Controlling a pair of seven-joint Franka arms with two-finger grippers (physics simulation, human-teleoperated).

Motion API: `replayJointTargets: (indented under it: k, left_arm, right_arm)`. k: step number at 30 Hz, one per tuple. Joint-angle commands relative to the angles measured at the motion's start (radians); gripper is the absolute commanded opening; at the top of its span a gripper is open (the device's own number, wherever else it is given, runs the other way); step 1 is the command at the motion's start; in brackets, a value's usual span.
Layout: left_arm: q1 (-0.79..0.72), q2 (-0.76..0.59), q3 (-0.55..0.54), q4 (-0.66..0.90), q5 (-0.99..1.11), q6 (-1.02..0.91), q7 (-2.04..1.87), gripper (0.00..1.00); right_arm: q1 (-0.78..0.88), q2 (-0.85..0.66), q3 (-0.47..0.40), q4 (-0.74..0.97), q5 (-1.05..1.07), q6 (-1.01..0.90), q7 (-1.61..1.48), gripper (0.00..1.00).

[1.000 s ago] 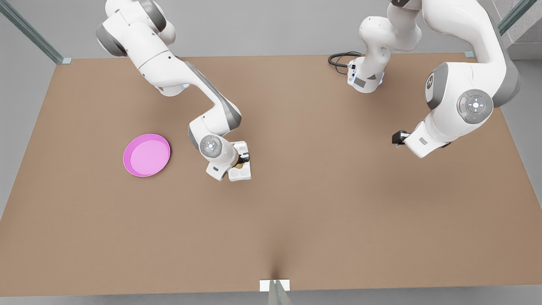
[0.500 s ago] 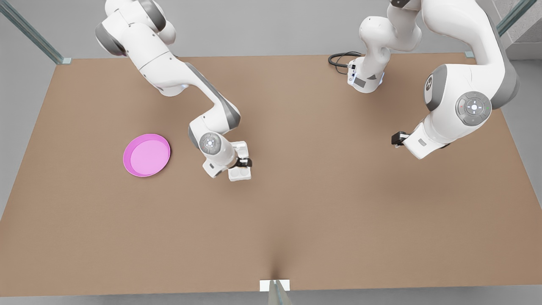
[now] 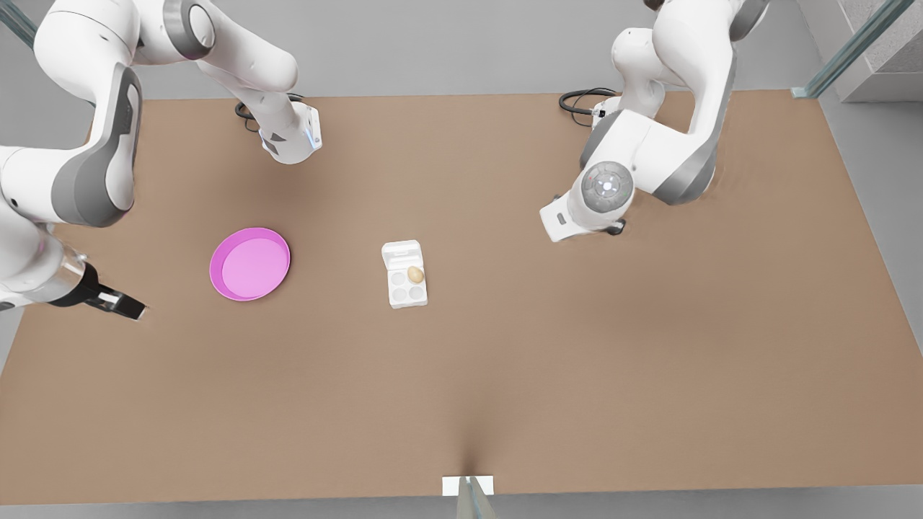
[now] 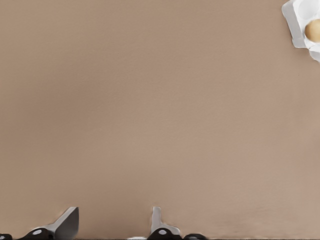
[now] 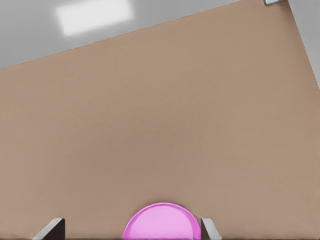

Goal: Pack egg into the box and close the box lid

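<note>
The white box [image 3: 407, 288] lies mid-table with its box lid [image 3: 402, 254] folded open flat behind the cups. The tan egg [image 3: 415, 274] sits in one of the two cups nearest the lid. The left wrist view catches the egg [image 4: 313, 30] and a corner of the box [image 4: 296, 20] far from my left gripper [image 4: 111, 227], which is open over bare table. That arm's wrist [image 3: 577, 213] hangs on the front view's right, behind the box. My right gripper [image 3: 130, 308] is open near the table's edge at the front view's left, pointing towards the plate, nothing in it.
A round pink plate [image 3: 250, 263] lies between the right gripper and the box, and shows between the right fingers [image 5: 160, 222]. Black cables [image 3: 577, 101] lie by the arm bases at the back edge.
The right gripper, which was down at the box with the egg, has let go and swung far to the front view's left. The egg now sits in a cup. The left arm has moved in towards the centre.
</note>
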Motion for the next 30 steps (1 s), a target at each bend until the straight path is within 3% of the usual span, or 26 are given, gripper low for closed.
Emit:
replayJointTargets:
  k: [1, 3, 7, 11, 17, 22, 30]
  left_arm:
    - [-0.001, 0.029, -0.146, 0.0, -0.169, -0.117, -0.76, 0.21]
    - [-0.068, 0.06, -0.23, 0.0, -0.189, -0.101, -0.895, 0.21]
    - [-0.236, 0.157, -0.23, 0.0, -0.238, 0.225, -1.274, 0.21]
    - [-0.282, 0.299, -0.229, 0.0, -0.142, 0.582, -1.31, 0.21]
    - [-0.3, 0.439, -0.198, 0.0, -0.014, 0.916, -1.306, 0.21]
    - [-0.386, 0.516, -0.16, 0.014, 0.015, 1.048, -1.291, 0.21]
    - [-0.383, 0.556, -0.103, 0.022, 0.052, 1.096, -1.283, 0.21]
  right_arm:
    - [-0.005, -0.001, 0.0, 0.0, -0.011, -0.081, -0.302, 1.0]
    - [-0.004, -0.001, 0.002, 0.0, -0.011, -0.081, -0.302, 1.0]
    - [-0.001, -0.001, 0.002, -0.001, -0.011, -0.082, -0.305, 1.0]
    - [-0.004, -0.001, 0.002, -0.001, -0.013, -0.085, -0.307, 1.0]
    - [-0.004, -0.001, 0.002, -0.001, -0.013, -0.085, -0.308, 1.0]
    - [-0.002, -0.001, 0.002, -0.001, -0.013, -0.085, -0.308, 1.0]
    - [-0.002, -0.001, 0.002, -0.001, -0.013, -0.087, -0.308, 1.0]
